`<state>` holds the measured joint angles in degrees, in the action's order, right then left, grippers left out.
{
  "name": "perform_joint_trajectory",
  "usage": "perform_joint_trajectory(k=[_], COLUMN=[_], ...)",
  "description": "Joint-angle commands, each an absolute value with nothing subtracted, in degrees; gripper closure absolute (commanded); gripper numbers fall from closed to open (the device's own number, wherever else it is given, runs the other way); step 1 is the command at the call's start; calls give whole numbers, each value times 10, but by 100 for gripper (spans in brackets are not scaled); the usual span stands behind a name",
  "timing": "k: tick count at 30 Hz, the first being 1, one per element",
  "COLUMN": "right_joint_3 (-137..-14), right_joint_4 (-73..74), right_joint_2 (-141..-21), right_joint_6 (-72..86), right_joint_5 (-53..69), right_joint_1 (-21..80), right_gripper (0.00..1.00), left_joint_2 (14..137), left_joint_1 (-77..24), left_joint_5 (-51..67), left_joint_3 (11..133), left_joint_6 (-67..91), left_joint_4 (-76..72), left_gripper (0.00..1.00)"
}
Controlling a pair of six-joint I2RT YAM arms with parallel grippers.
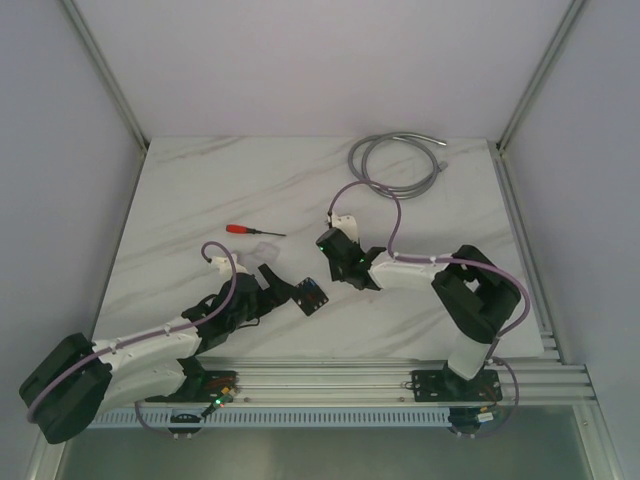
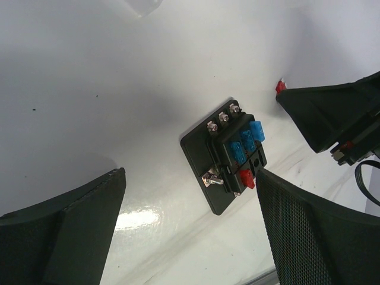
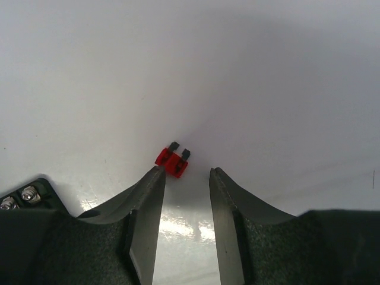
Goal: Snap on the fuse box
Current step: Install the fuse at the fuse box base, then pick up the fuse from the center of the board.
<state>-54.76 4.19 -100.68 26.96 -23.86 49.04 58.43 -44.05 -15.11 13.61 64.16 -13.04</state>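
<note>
From above, the worktop [image 1: 250, 190] is plain to see, but the fuse box [image 1: 311, 294] is a small dark block, masked at most at its edge by the left tool [image 1: 283, 288]. In the right wrist view only its corner [image 3: 27, 193] with two screws pokes in. A grey cable [image 1: 400, 165] coils at the far side, and a red-handled screwdriver [image 1: 254, 231] lies well apart.

Down on the left wrist, the left tool [image 2: 190, 177] is spread wide and holds nothing. The fuse box [image 2: 228, 155] lies flat between and just beyond its fingers; one pad [image 2: 297, 225] overlaps its near corner, and we cannot tell if they touch.

The right tool [image 3: 187, 172] stands part-spread and empty, a loose red fuse [image 3: 173, 161] right at one fingertip.
</note>
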Motion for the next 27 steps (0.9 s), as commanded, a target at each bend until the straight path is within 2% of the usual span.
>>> perform_joint_trajectory(k=[1,6,12,15,27], right_joint_3=[-520,-523,-531,-543,-542], right_joint_4=[46,40,5,4,49], right_joint_2=[-993,-997,-999,-1013,-1028], right_joint_6=[283,273,276,277,296], right_joint_5=[-245,-228,-217,-224,-263], right_joint_1=[481,479,481,480,481], right_gripper=[58,59,47,45,52], left_joint_2=[586,586,585,586,587], left_joint_1=[-438,-438,-438,-438,-438], left_joint_5=[-159,-157,-158,-157,-158], left_joint_3=[142,142,144,144,145], left_joint_6=[631,632,633,632,631], left_joint_4=[-114,-114,-114,-114,-113], left_gripper=[0,0,0,0,0])
